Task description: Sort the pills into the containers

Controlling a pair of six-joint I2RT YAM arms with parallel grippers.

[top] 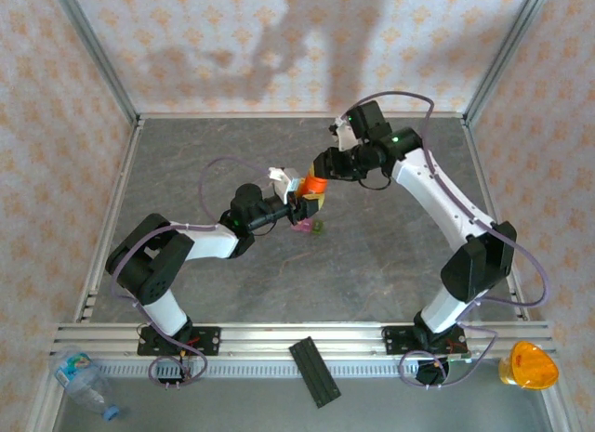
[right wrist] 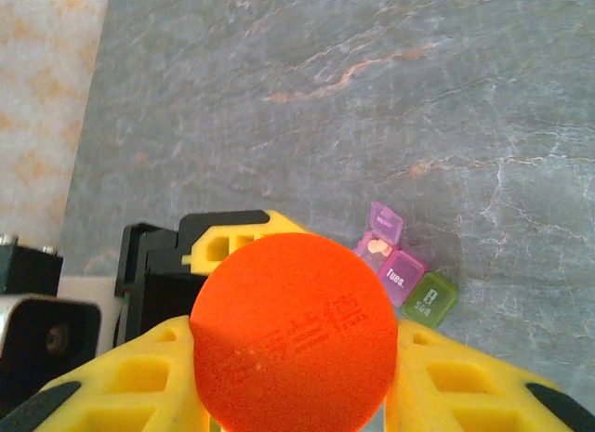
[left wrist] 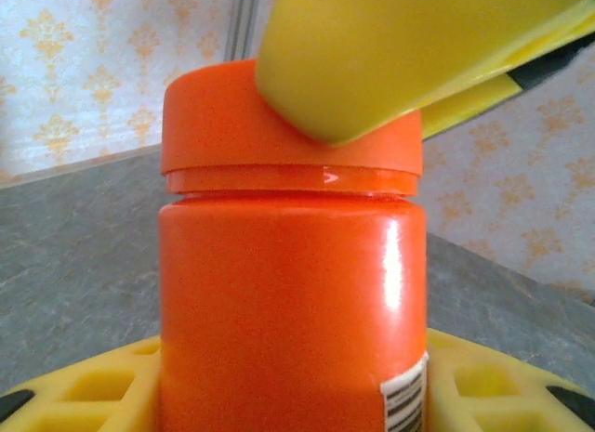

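You are clamping the orange bottle (left wrist: 290, 311) in the left pincer (top: 299, 206), its cap (right wrist: 293, 334) in the right pincer (top: 321, 172); filling the containers (right wrist: 402, 269) is seemingly just beginning.

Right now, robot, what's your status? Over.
Left claw shut on orange bottle. Right claw shut on its cap. Containers on table, untouched.

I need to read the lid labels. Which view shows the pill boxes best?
Right wrist: the pill boxes lie close and unobstructed, "Tues" legible on one pink lid. In the top view they are a tiny pink-and-green speck.
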